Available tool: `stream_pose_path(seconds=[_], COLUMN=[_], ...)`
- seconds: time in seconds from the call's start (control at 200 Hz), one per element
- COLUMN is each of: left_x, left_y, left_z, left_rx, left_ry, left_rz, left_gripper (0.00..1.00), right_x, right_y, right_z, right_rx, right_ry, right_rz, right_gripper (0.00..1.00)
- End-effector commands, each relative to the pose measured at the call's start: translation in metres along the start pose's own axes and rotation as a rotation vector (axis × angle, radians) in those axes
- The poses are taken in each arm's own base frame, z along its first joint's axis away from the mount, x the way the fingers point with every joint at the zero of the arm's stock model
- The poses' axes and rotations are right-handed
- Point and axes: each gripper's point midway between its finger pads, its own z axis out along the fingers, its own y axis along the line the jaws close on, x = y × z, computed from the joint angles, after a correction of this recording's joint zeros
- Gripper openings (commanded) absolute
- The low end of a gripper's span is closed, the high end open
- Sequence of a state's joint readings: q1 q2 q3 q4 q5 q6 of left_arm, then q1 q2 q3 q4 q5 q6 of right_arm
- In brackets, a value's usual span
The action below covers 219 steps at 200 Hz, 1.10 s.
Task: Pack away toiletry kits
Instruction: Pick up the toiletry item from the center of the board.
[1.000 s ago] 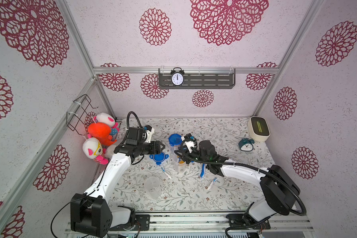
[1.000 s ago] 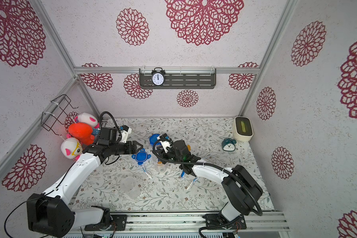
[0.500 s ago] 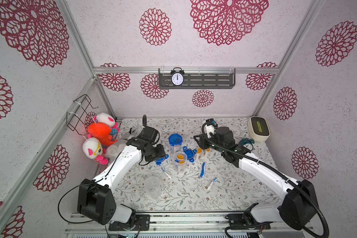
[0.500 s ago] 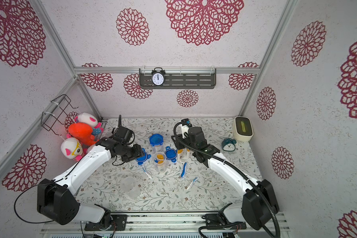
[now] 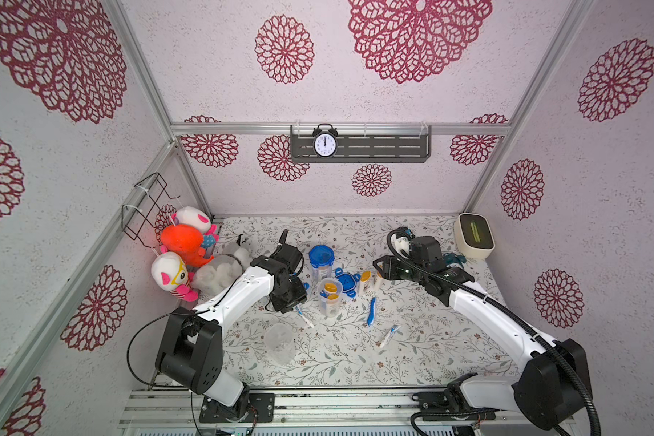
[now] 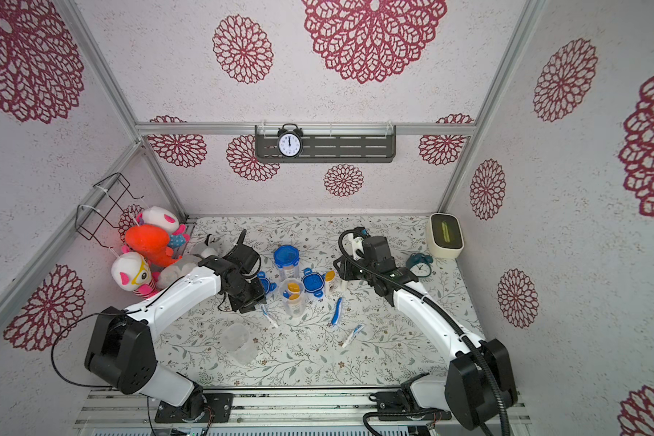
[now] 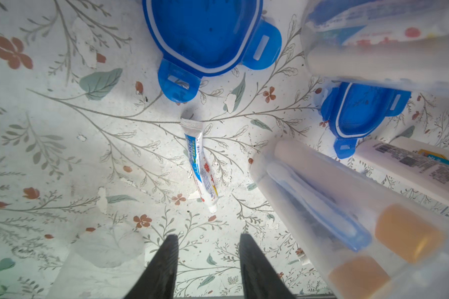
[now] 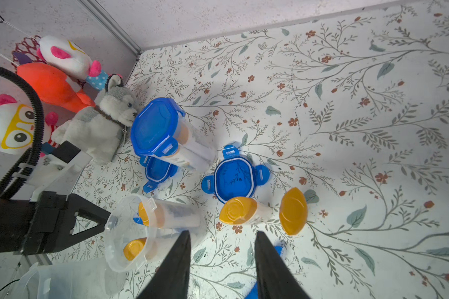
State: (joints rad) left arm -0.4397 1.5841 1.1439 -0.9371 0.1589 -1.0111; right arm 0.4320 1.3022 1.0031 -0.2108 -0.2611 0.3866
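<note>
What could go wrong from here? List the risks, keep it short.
1. The left gripper, open, aims at the small white toothpaste tube lying flat on the floral tabletop; the jaws may slip off it.
2. The part-filled, lidless clear plastic cup stands close beside; the gripper could tip it.
3. The right gripper, open, faces two upright white orange-capped bottles standing close together; taking one may topple the other.

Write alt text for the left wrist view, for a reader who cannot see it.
A small toothpaste tube lies on the floral mat ahead of the open, empty jaws. Two blue lids lie beyond it, and a clear cup beside them holds a blue toothbrush and two orange-capped bottles.
</note>
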Motion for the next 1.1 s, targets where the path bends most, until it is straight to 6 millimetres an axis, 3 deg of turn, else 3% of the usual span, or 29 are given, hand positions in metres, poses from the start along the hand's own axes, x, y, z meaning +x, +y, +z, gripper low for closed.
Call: stream_pose_path(seconds=[0.0, 0.761, 0.981, 1.091], left_x=[-0.004, -0.013, -0.012, -0.014], left_y=[-0.006, 0.012, 0.016, 0.020], left_z=[0.016, 0.072, 0.081, 0.075], left_rx=[0.017, -0.049, -0.065, -0.077], left_ry=[0.019, 0.114, 0.121, 0.097], left_rz=[-0.048, -0.063, -0.059, -0.049], left_gripper=[0.44, 0.40, 0.27, 0.19], right_x=[-0.012, -0.018, -0.018, -0.019], right_y=[0.009, -0.003, -0.005, -0.006], right_z=[-0.016, -0.018, -0.018, -0.018], right_rx=[-0.042, -0.063, -0.058, -0.055], right_ry=[-0.044, -0.073, -0.078, -0.081], right_rz=[0.009, 0.044, 0.043, 0.043], right_gripper=[0.42, 0.40, 0.40, 0.39])
